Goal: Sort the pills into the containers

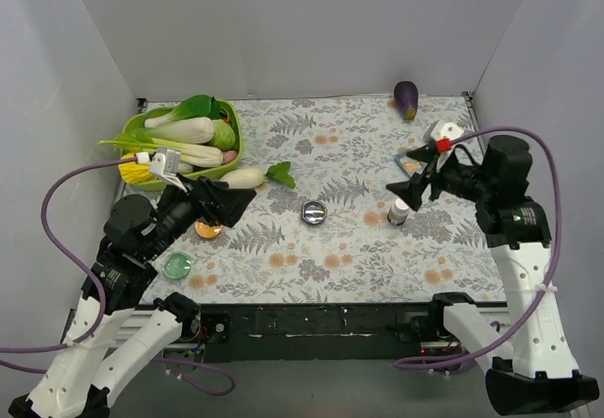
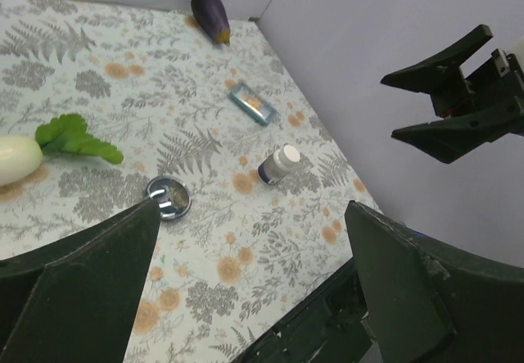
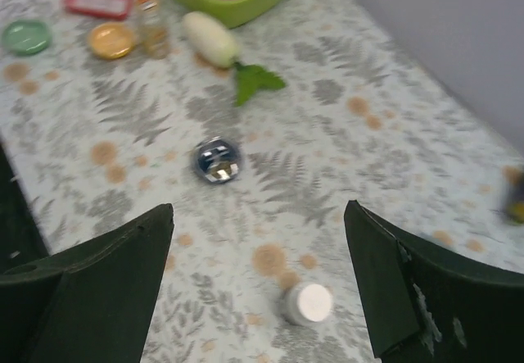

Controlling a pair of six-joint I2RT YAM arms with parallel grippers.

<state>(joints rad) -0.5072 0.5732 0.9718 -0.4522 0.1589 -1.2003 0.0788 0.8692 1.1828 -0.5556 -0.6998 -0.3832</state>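
Toward the right of the table [image 1: 359,258], a white-capped pill bottle [image 3: 307,303] stands upright just under my right gripper [image 3: 258,207], jaws wide apart; I would turn that gripper to point down, line it up over the bottle, lower it, then close gently, while my left gripper [image 2: 252,206], also apart, hovers near the orange dish [image 1: 208,230].

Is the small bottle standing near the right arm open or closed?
Closed. A white cap sits on the bottle, visible in all three views.

From above I see only part of the orange dish [image 1: 209,231]; the far-right eggplant [image 3: 516,206] is sharp and fully in view.
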